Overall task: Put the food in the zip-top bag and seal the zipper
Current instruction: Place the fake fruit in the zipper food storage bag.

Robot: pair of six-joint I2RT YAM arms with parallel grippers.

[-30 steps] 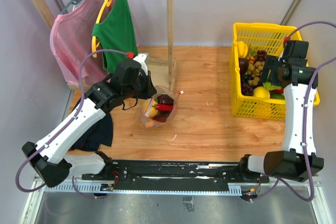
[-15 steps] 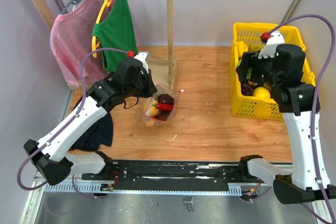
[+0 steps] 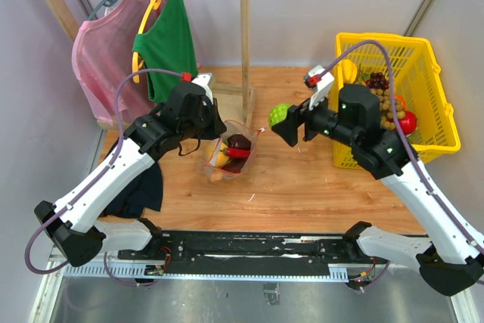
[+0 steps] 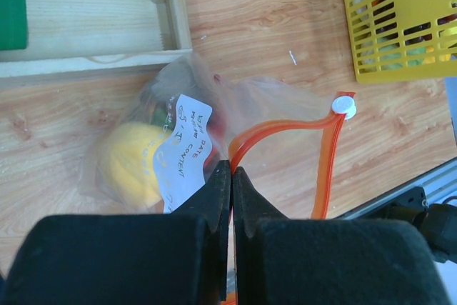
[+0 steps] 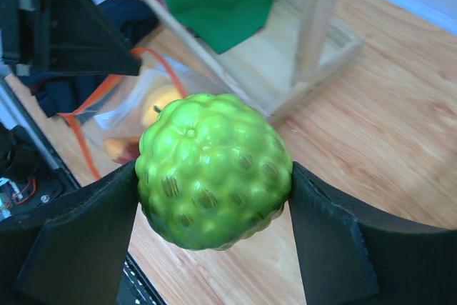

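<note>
1. My left gripper (image 4: pixel 231 167) is pinched closed on the bag's (image 4: pixel 178 98) orange zipper (image 4: pixel 285 125).
2. My right gripper (image 5: pixel 214 201) clasps the green bumpy ball (image 5: pixel 214 166) above the table (image 3: pixel 302 179), near the bag.
3. A yellow fruit (image 4: pixel 125 166) lies inside the bag.

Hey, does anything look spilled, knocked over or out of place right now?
Nothing spilled or toppled. The only oddity is a dark garment crumpled at the left edge of the table, while the other tops hang on the rack. The left pincer grips the zip-top bag; the right pincer grips the green ball.
</note>
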